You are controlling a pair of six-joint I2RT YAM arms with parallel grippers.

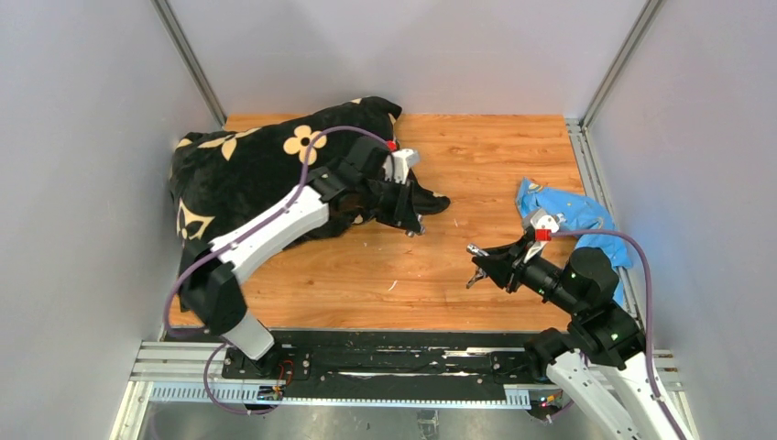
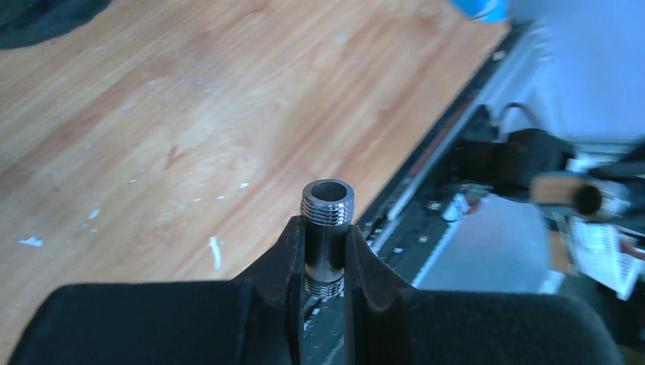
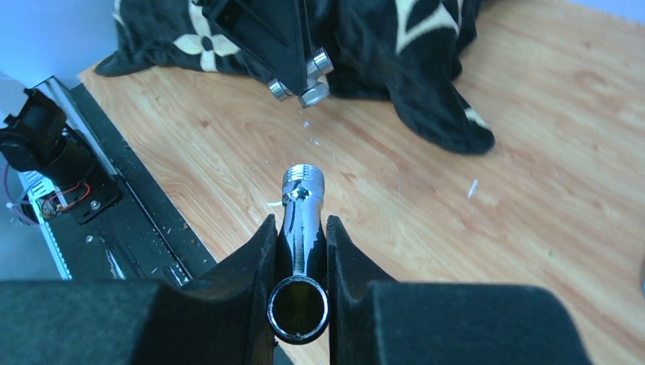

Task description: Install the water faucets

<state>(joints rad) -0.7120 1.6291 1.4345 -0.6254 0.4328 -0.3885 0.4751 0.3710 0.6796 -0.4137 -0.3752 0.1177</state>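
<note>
The fitting point(image 2: 328, 204) is pinched across its smooth middle by my left tool point(image 2: 325, 233), both threaded ends free, above the worktop point(image 1: 476, 156) by the right corner of the blanket point(image 1: 247, 170). To its right and nearer me, the tap point(image 3: 304, 190) is pinched in my right tool point(image 3: 300, 226), thread pointing toward the fitting, a gap between them. Their axes look out of line, so I'd square them first, then meet gently and turn slowly; chrome may slip, threads may cross.

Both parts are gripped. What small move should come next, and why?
Probably ease the right gripper toward the left gripper, lining up the threaded ends: the tap piece and short fitting are each clamped, with a gap between them.
</note>
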